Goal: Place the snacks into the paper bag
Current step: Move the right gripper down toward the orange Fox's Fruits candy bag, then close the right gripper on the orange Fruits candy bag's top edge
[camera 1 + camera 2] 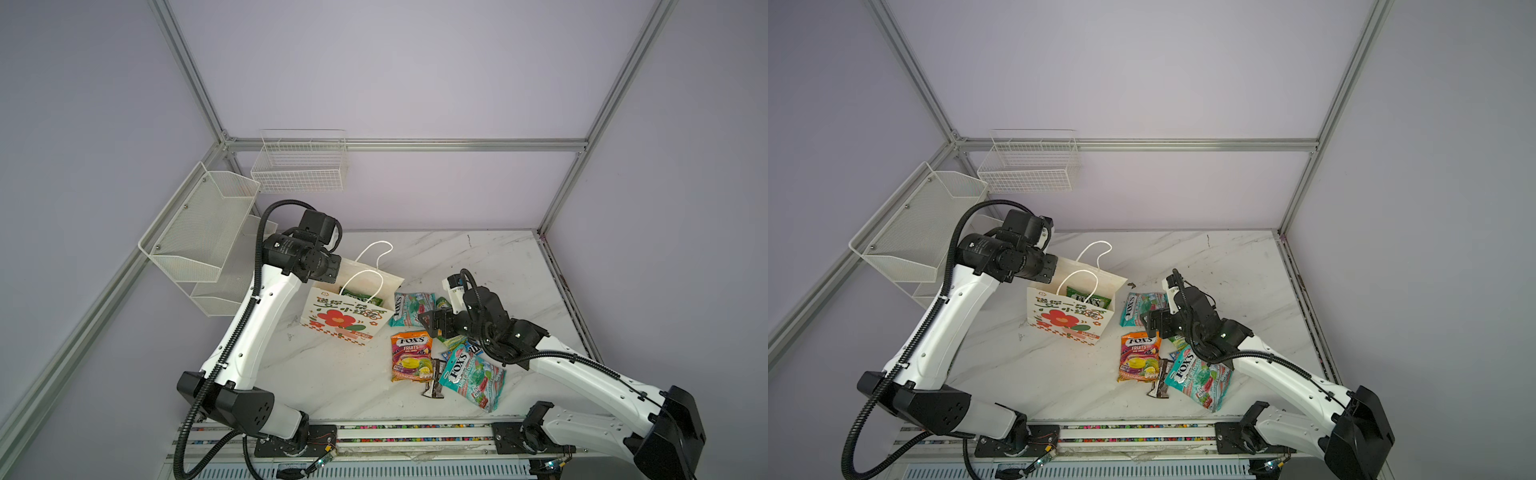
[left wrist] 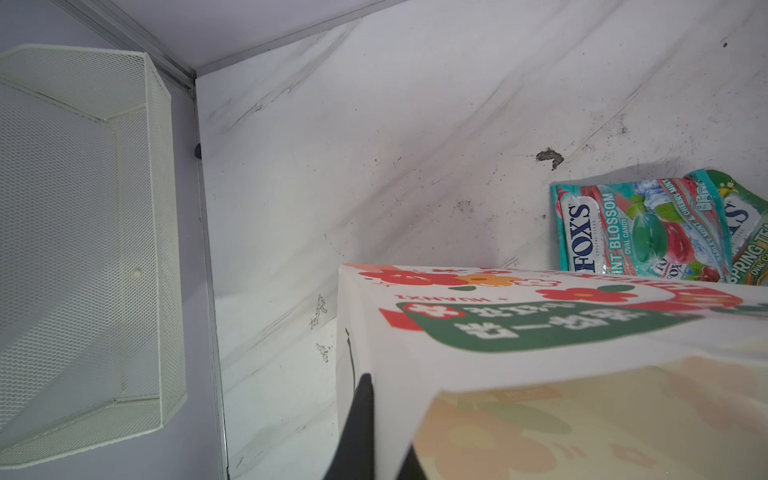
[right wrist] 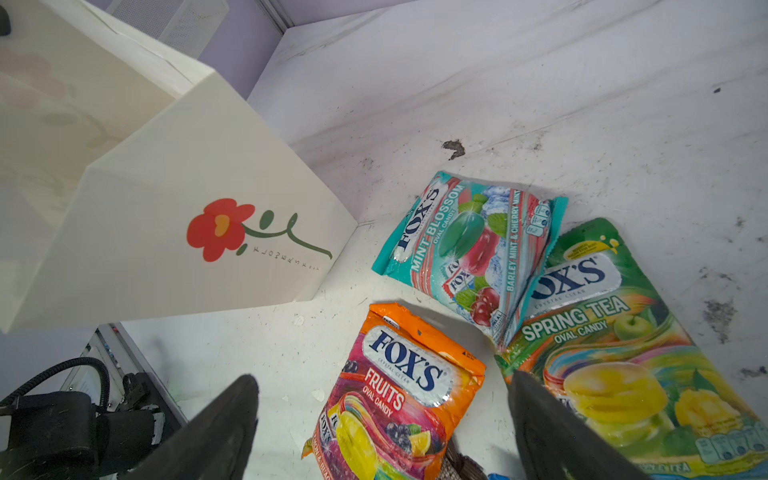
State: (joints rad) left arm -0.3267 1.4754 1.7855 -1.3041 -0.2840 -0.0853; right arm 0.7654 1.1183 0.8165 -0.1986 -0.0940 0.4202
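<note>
While our left hand (image 2: 386, 415) is clamped shut on the left rim of the paper bag (image 1: 349, 322), propping the mouth apart, our right hand (image 3: 382, 378) hangs with its fingers spread wide and nothing between them, just over the orange packet (image 1: 410, 355) and the green tea packet (image 3: 615, 345). One green packet (image 1: 359, 296) already stands inside the bag. The rest lie on the tabletop (image 1: 324, 374) to the bag's right: a teal packet (image 1: 409, 307) just beside the bag, a second teal packet (image 1: 473, 380) nearer us, a brown wrapper (image 1: 434, 380) touching the orange packet, and a blue packet (image 1: 471, 347) mostly hidden under our arm.

We judge the main risk to be a bad pick. The wrappers are glossy and overlap, so the fingers could slide off or lift two at once. The teal packet lies across a corner of the green tea packet and may be dragged along. A cord handle (image 1: 365, 271) arches over the mouth and could snag a packet on the way in. Any tug from our left hand could crease or tip the bag.

Bare tabletop lies in front of the bag and behind the pile. The bag's right side is open to us, while its left is taken by our other arm.
</note>
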